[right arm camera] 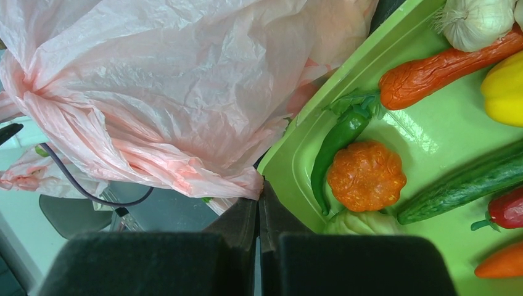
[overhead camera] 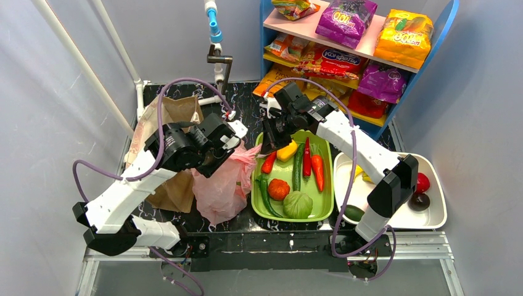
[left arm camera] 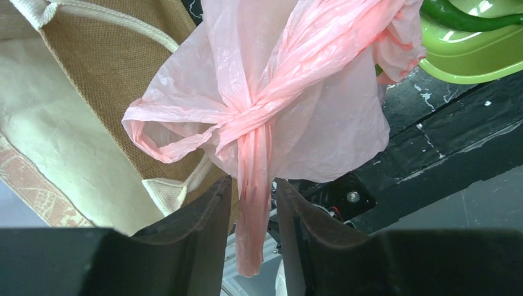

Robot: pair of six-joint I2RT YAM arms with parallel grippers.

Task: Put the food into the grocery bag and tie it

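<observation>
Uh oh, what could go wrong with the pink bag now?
The left fingers are closing on the thin pink bag and the right fingers pinch it; pulling apart might tear it. The knot looks loose and could slip open. Vegetables lie in the green tray, so food might get left out.

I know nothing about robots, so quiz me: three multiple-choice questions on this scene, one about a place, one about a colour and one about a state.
1. The green tray lies:
A between the pink plastic bag and the white tub
B left of both
C stacked on the tub

2. The bell pepper in the tray is:
A purple
B yellow
C blue

3. The bag's top is:
A tied in a knot
B spread wide open
C taped shut

Answers:
1. A: the top view shows the tray between the bag and the tub.
2. B: the pepper is plainly yellow.
3. A: the left wrist view shows twisted strands knotted.
</observation>
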